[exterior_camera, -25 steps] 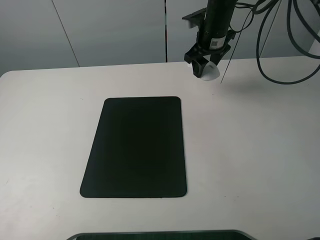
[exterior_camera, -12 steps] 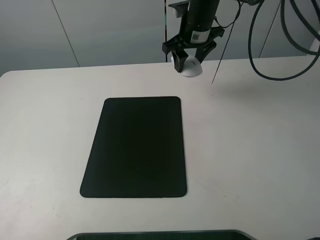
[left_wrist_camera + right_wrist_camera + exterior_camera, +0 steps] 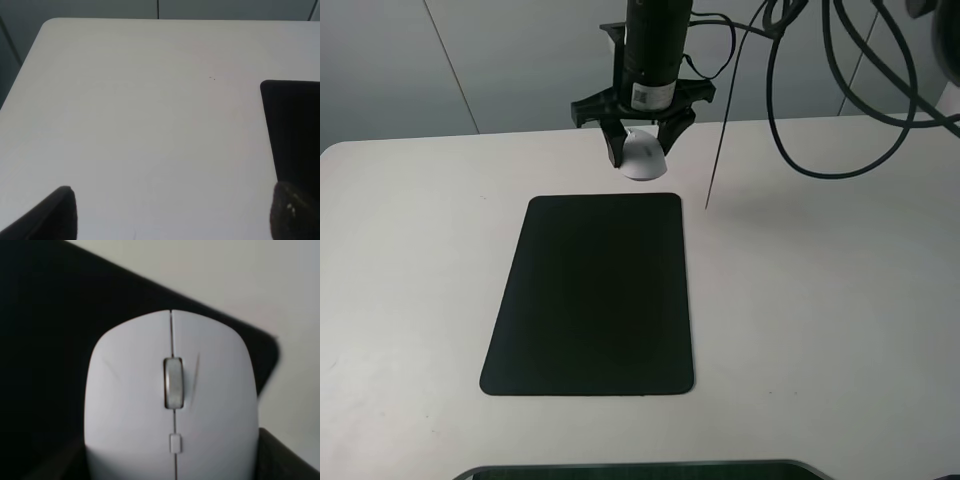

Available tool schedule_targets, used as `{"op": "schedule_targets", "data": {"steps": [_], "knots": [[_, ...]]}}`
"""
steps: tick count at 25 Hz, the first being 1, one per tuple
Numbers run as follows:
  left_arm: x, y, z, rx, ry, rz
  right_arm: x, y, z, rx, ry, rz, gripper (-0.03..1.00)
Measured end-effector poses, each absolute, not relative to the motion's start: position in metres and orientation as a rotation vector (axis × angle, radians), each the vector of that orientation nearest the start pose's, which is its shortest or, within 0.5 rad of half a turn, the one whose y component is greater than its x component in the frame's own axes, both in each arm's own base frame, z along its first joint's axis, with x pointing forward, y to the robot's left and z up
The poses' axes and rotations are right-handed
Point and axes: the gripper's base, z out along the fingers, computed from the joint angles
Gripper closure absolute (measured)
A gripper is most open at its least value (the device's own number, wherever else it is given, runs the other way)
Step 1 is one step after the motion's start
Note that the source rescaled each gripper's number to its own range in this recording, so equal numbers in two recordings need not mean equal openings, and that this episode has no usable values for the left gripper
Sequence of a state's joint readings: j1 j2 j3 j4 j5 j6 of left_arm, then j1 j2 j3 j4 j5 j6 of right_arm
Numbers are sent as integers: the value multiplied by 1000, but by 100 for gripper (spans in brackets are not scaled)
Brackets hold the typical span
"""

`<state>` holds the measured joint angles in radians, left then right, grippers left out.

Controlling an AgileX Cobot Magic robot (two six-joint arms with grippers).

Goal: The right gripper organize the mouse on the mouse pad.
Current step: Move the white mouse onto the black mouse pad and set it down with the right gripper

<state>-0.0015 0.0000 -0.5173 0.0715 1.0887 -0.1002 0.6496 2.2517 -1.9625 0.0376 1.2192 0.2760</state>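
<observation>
My right gripper (image 3: 642, 153) is shut on the white mouse (image 3: 643, 158) and holds it in the air over the table, just beyond the far edge of the black mouse pad (image 3: 592, 292). The right wrist view shows the mouse (image 3: 172, 405) close up, scroll wheel facing the camera, with the pad (image 3: 45, 340) below it. My left gripper (image 3: 170, 212) is out of the exterior high view; in the left wrist view its fingertips (image 3: 60, 210) stand wide apart over bare table, with a pad corner (image 3: 295, 130) beside them.
The white table (image 3: 820, 280) carries the pad only. Black cables (image 3: 840, 110) hang from the right arm over the table's far right. A dark edge (image 3: 640, 470) shows at the table's near side.
My right gripper has carried the mouse leftward and a little nearer, from the far right of the pad towards its far edge. The pad has not moved.
</observation>
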Motion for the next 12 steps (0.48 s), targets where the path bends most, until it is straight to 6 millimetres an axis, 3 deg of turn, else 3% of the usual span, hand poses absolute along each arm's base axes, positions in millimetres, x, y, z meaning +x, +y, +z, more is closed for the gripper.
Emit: {"op": "schedule_targets", "data": {"steps": [6,12], "knots": [[-8,6,280,-107,2050,25,344,295,168,-510,3102,65,94],[-8,7,280,-107,2050,35,321,315,162,-543,3120,50,94]]}}
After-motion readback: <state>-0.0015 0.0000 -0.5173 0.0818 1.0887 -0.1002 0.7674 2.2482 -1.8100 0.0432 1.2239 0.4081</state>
